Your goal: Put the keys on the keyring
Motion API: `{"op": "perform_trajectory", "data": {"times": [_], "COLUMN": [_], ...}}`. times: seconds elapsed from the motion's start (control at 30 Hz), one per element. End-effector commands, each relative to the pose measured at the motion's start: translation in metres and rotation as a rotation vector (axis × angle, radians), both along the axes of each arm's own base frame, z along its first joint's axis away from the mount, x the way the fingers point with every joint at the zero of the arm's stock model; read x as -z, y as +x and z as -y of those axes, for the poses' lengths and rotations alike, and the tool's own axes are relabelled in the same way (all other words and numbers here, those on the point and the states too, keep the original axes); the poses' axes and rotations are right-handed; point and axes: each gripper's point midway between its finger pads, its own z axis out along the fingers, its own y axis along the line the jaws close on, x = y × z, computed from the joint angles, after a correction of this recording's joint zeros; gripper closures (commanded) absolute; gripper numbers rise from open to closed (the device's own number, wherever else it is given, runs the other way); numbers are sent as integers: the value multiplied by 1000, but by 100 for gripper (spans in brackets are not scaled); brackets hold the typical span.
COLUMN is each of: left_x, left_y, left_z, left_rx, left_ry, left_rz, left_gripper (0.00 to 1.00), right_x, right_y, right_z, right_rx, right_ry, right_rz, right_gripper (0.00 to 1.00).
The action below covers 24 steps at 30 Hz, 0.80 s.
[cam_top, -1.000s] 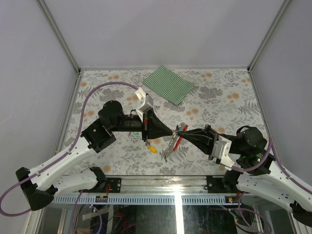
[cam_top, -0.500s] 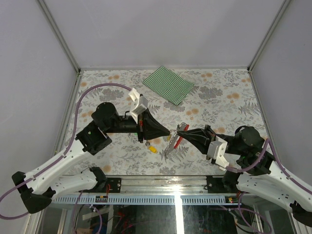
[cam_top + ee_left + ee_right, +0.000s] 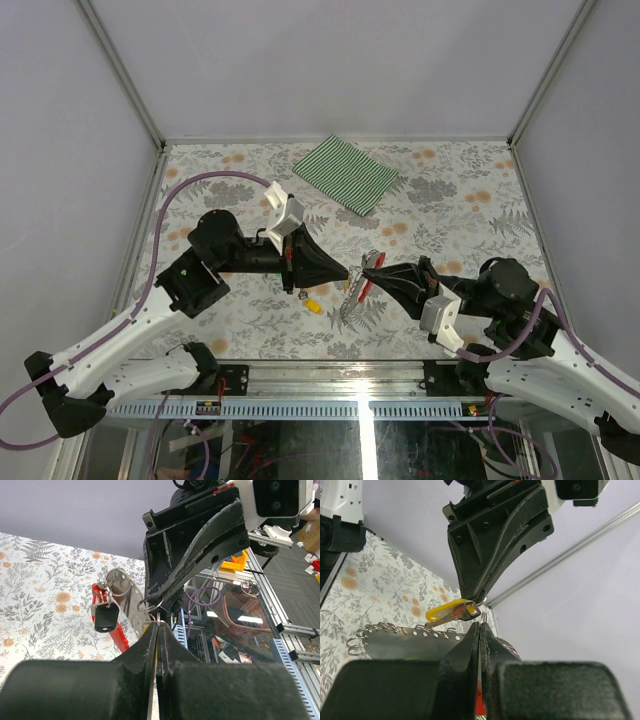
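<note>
Arms reach in from the near edge of the table (image 3: 450,200) and meet a little way in, tip to tip. Just in front of the tips a second yellow key (image 3: 313,306) lies loose on the table, not on the ring yet. Your left gripper (image 3: 345,272) is pinched tight on a yellow key (image 3: 451,611). Your right gripper (image 3: 366,264) is pinched tight too, on the keyring (image 3: 361,288), and its red strap hangs down under the tip.

So the step looks like threading this key. Next you likely need to line up the hole in the key's head with the split in the small silver ring (image 3: 152,603), then slide it on, slow and tiny.

From above, the key and ring are too small to see. The right wrist view shows the yellow key in the left fingers. The left wrist view shows the ring, a silver plate (image 3: 122,592) and a black tag (image 3: 106,618). Farthest off lies the green striped cloth (image 3: 345,172), well apart.
</note>
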Motion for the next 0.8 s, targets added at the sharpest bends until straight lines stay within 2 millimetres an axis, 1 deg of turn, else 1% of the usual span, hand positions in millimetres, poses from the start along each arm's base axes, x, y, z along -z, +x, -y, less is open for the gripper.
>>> {"op": "perform_trajectory", "data": {"times": [0.0, 0.2, 0.37, 0.77], "left_x": [-13, -12, -9, -7], "left_y": [-3, -4, -5, -3], "left_z": [1, 2, 3, 5], "left_rx": [22, 32, 48, 38], "left_ry": [-48, -45, -37, -33], "left_rz": [44, 40, 32, 29], "left_gripper": [100, 100, 100, 100], "right_x": [-28, -27, -32, -34], "right_y": [-6, -4, -1, -7], "right_z": [1, -1, -1, -1], "right_rx": [-20, -20, -5, -33], "right_ry": [38, 24, 42, 50], "right_rz": [102, 116, 117, 103], "right_gripper": [100, 100, 100, 100]}}
